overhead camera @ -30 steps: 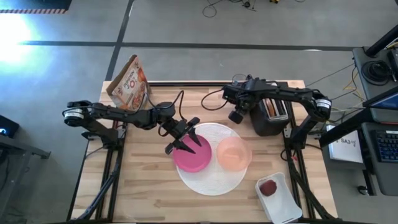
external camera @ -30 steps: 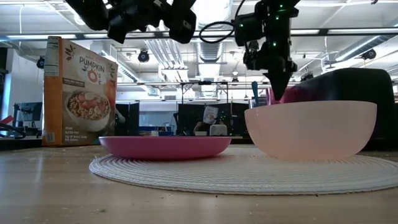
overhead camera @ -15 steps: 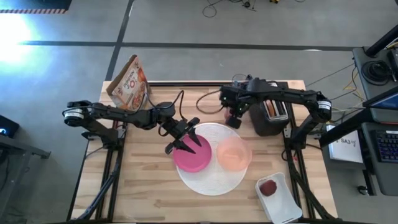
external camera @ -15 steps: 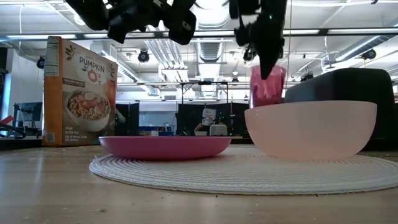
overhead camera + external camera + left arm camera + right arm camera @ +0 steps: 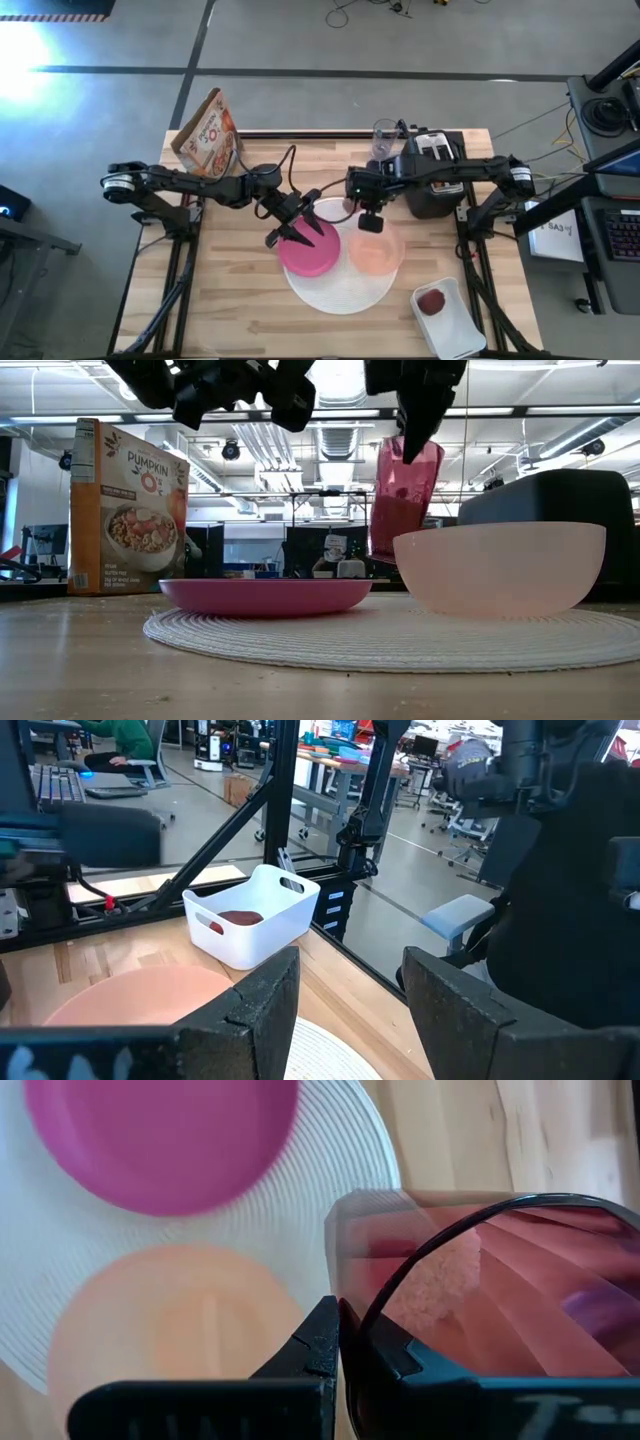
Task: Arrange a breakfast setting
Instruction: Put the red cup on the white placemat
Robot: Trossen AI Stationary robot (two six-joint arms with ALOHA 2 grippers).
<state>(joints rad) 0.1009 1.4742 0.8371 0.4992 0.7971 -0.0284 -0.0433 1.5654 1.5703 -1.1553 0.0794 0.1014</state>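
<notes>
The large white round disc (image 5: 340, 292) lies on the table. On it rest the small magenta plate (image 5: 308, 252) and the translucent peach bowl (image 5: 376, 250). My left gripper (image 5: 296, 228) hovers open over the plate's far left rim, holding nothing. My right gripper (image 5: 363, 208) is shut on the pink tumbler (image 5: 404, 500) above the disc's far edge, just behind the bowl. The cereal box (image 5: 210, 135) stands at the far left corner. A small red fruit (image 5: 432, 301) lies in the white tray. The bagel does not show. My right gripper holds the tumbler by its rim wall (image 5: 342, 1312), one finger (image 5: 322, 1342) outside and the other inside the cup. The fingers come from above, pointing down. The tumbler hangs tilted below them, its base (image 5: 385, 552) clear of the table.
The black toaster (image 5: 436, 178) stands at the far right. The white tray (image 5: 448, 322) sits at the near right corner. A clear cup-like thing (image 5: 385, 133) shows at the far edge beside the toaster. Bare wood lies left of the disc.
My right gripper has carried the pink tumbler from beside the toaster toward the table's left and near edge, to above the disc's far rim behind the bowl. The tumbler stays lifted and now hangs tilted.
</notes>
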